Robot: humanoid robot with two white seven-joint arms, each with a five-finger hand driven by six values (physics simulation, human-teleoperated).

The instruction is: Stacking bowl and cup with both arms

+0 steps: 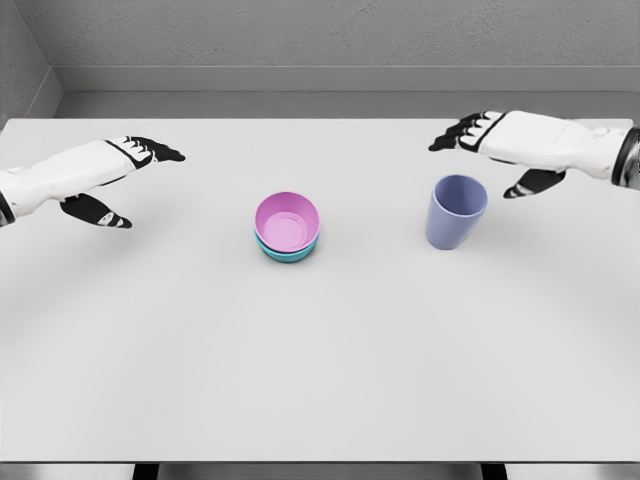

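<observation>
Smooth round pink bowl (287,221) nested in teal bowl (288,250), mid bench (320,380). Tapered lilac cup (456,211) upright, empty. Left hand (110,172) & right hand (505,140): fingers spread, holding nothing.

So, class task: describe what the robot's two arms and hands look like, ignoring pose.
Both arms are smooth white shells. The left robot hand and the right robot hand have white backs, white knuckle segments and black fingers and thumbs. A dark band rings the right forearm at the picture's edge. No cables or markings are visible.
</observation>
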